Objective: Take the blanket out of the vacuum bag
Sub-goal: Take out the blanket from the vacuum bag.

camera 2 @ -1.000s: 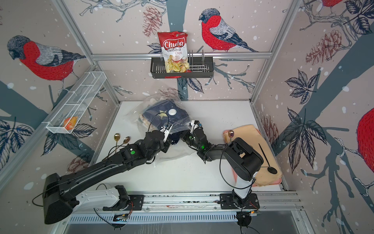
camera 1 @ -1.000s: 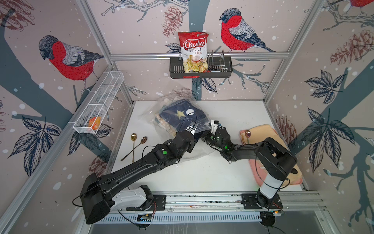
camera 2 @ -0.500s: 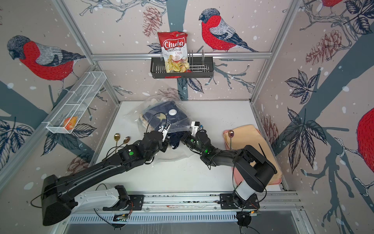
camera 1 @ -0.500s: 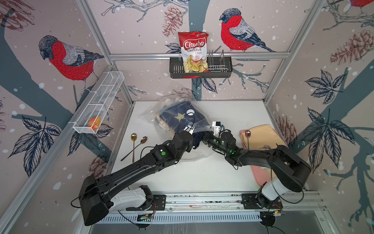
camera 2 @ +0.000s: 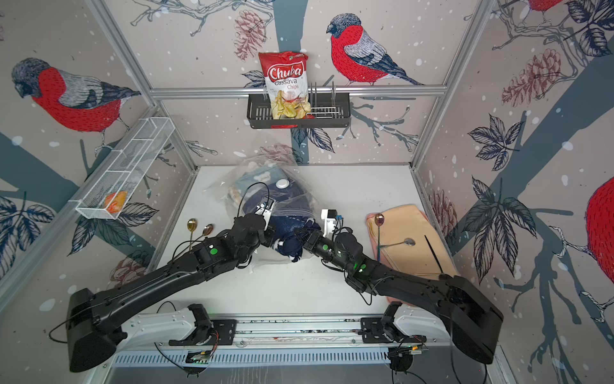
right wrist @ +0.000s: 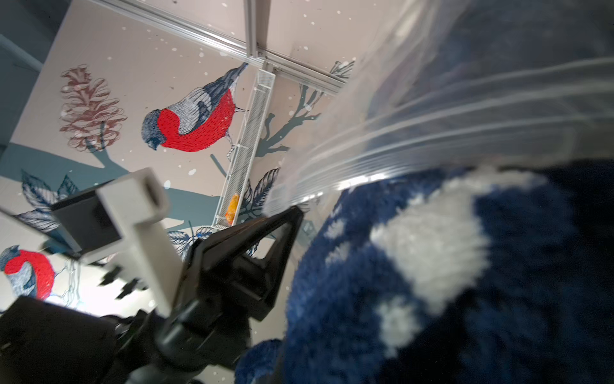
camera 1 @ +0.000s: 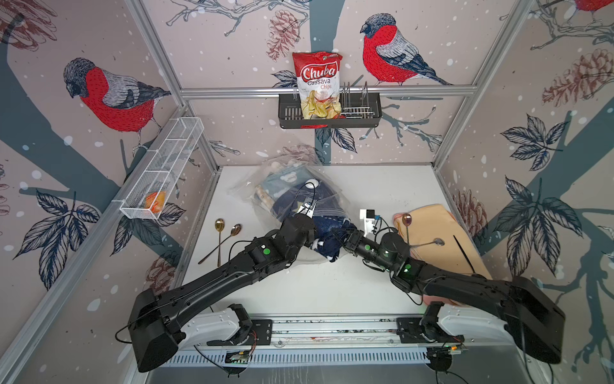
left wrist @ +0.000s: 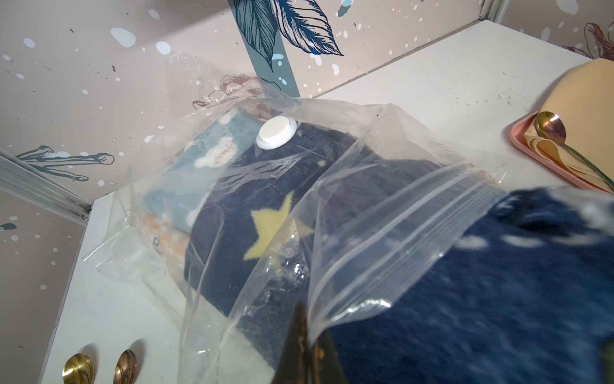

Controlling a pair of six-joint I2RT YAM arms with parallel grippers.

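Note:
The vacuum bag [camera 1: 252, 191] lies at the back middle of the table in both top views, clear and crinkly, its white valve cap [left wrist: 275, 133] on top. The navy blanket [camera 1: 327, 244] with a yellow star is partly inside it, and one end bulges out of the open zip edge [left wrist: 398, 239]. My left gripper [left wrist: 304, 329] is shut on the bag's zip edge. My right gripper [camera 2: 300, 234] is shut on the blanket's free end, which fills the right part of the right wrist view [right wrist: 432, 299], with a black jaw in sight at its left.
Two gold spoons [camera 1: 221, 232] lie left of the bag. A pink tray [left wrist: 518, 139] at the right holds a tan cloth [camera 1: 432, 229], spoons and a black stick. A chips bag [camera 1: 317, 86] stands in the black rack on the back wall, and a white wire basket [camera 1: 162, 169] hangs on the left wall.
The right arm has dropped its elbow low and drawn back, and the blanket's navy end has come further out of the bag mouth. The left arm has held the bag edge nearly still.

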